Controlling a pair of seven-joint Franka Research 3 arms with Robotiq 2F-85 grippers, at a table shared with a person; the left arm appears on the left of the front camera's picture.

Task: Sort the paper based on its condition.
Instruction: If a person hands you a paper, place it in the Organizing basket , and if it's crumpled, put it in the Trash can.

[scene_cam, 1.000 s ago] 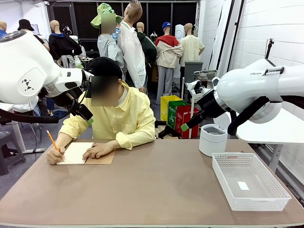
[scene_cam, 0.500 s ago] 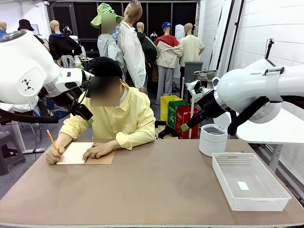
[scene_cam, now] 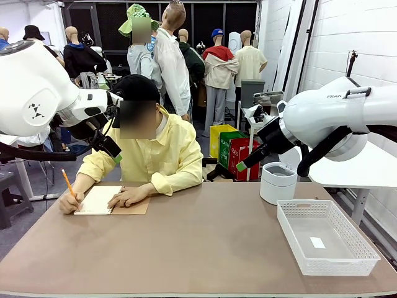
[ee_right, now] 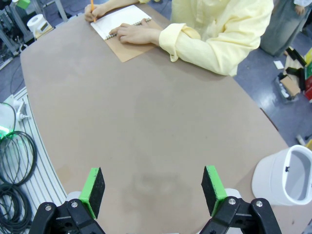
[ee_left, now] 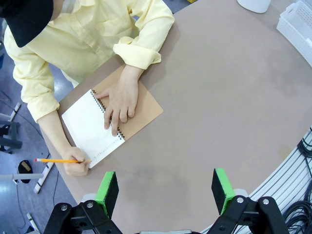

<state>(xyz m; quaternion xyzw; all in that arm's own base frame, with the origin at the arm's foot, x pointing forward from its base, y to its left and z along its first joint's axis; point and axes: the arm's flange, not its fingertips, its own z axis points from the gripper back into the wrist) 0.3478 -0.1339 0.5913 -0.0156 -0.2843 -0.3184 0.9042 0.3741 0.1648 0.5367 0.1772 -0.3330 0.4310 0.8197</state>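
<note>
Two sets of jaws hang high over the tabletop (scene_cam: 205,248) in the front view, the left jaws beside the person's shoulder and the right jaws near a white tub (scene_cam: 277,183). From here I cannot tell their gap. The paper (scene_cam: 96,200) is the open white page of a spiral notebook (scene_cam: 133,208) at the far left. It lies under the person's hand (scene_cam: 127,197), and the other hand works a pencil (scene_cam: 67,182) on it. A white basket (scene_cam: 291,217) sits near right.

In the left wrist view, the left jaws gape wide and hold nothing, high above the page, which lies flat with fingers pressed at the spiral.

In the right wrist view, the right jaws are likewise spread wide and empty over bare tabletop, with the paper well apart at the far end.

A single sheet will likely be featherlight, limp and easily creased. Lying flat it offers no edge, so pinching a lifted corner or an edge handed over seems wisest.
</note>
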